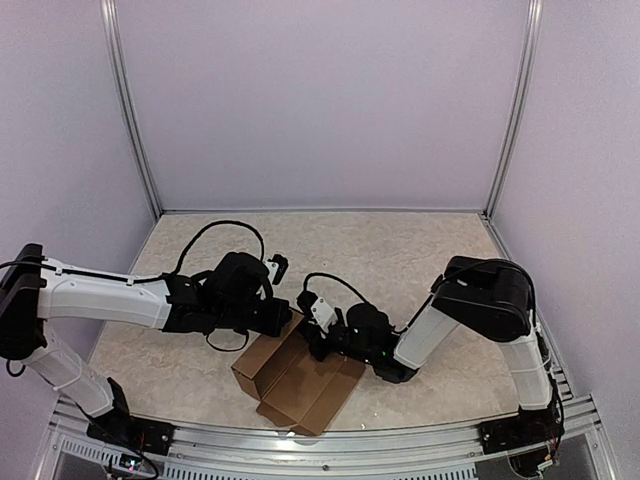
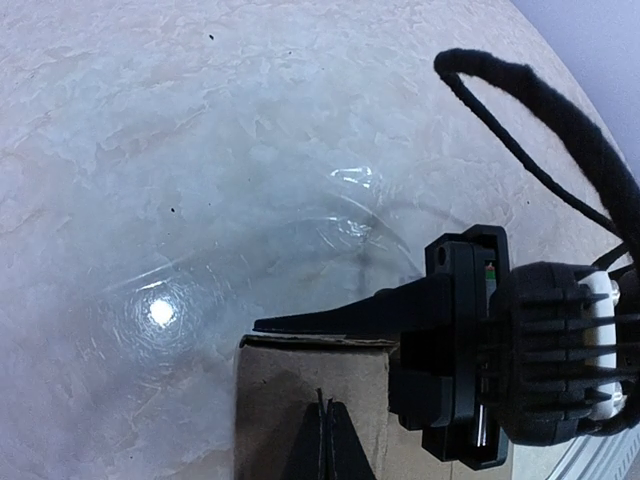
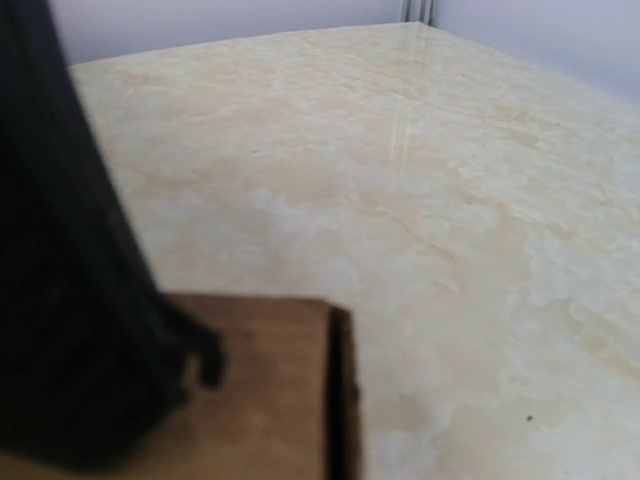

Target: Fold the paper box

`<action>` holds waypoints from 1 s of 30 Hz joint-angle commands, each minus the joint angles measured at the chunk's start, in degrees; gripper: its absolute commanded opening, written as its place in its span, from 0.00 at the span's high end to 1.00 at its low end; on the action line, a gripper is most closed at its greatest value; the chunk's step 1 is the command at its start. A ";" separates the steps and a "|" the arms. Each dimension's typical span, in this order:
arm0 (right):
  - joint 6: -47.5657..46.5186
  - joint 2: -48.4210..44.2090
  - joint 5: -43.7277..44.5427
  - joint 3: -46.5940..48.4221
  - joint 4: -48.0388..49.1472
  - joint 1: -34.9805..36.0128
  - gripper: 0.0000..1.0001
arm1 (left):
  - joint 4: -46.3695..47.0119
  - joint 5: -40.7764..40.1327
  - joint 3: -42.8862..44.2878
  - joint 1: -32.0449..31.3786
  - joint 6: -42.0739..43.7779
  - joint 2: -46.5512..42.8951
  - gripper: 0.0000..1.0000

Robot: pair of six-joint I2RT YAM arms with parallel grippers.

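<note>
The paper box [image 1: 300,378] is a brown cardboard piece, partly folded, lying open near the front edge between the arms. My left gripper [image 1: 287,320] is at its far left corner. In the left wrist view its fingertips [image 2: 333,430] are pressed together in front of a cardboard panel [image 2: 300,385], with a thin sheet edge between them. My right gripper [image 1: 318,332] is at the box's far edge. One of its fingers [image 2: 330,320] lies along the panel's top edge; the other is hidden. The right wrist view shows a cardboard panel [image 3: 265,400] beside one dark finger [image 3: 80,330].
The beige marbled tabletop [image 1: 400,260] stretches behind the box to the back wall. Metal frame posts [image 1: 130,110] stand at the back corners. A rail [image 1: 330,450] runs along the front edge just below the box. The right arm's cable [image 2: 560,130] loops nearby.
</note>
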 commanded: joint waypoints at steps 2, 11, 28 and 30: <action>-0.15 0.21 1.67 0.33 2.07 0.45 0.81 | -2.22 -0.28 1.41 -0.43 0.19 0.52 1.00; 0.06 -1.13 2.35 0.87 2.83 0.53 0.78 | -2.48 -0.54 1.48 -0.45 0.08 0.64 1.00; 0.19 1.07 1.72 1.01 0.94 1.07 0.64 | -2.66 -1.11 0.78 -0.43 -0.28 0.05 1.00; -0.01 1.18 1.60 0.90 -0.82 1.20 0.62 | -2.57 -1.19 0.82 -0.37 -0.25 0.03 1.00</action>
